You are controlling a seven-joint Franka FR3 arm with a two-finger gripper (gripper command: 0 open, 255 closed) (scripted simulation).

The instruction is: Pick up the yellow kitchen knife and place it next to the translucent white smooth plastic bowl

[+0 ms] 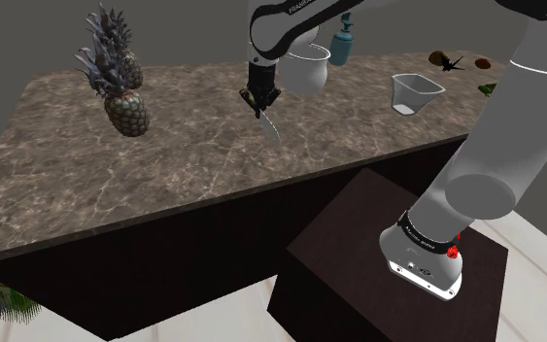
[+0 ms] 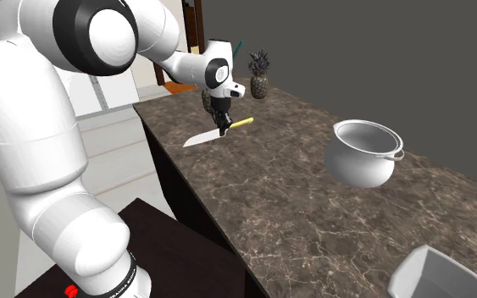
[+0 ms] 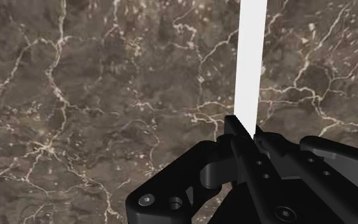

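Gripping the knife (image 2: 202, 138) in the fingers (image 3: 240, 151), clamped narrow on it at the junction of yellow handle (image 2: 242, 123) and pale blade (image 3: 250, 63). Holding it over the dark veined marble table (image 1: 184, 146), around mid-table in the shoulder view, with blade slanting down toward the table's near edge. Cannot tell tip-to-surface contact. Seen along the gripper (image 3: 246, 132) in the wrist view: blade sticking straight out past the fingers over bare marble. Locating the white bowl (image 1: 415, 92) well apart from the knife, toward the shoulder view's right, upright on the table set back from its near edge. Noting a pale round pot (image 1: 305, 70) on the table beyond the gripper, on the bowl's side, and a teal bottle (image 1: 341, 44) behind that. Also pineapples (image 1: 126, 112) far off at the shoulder view's left. Mounted on the dark stand (image 1: 358, 233) at the shoulder view's lower right.
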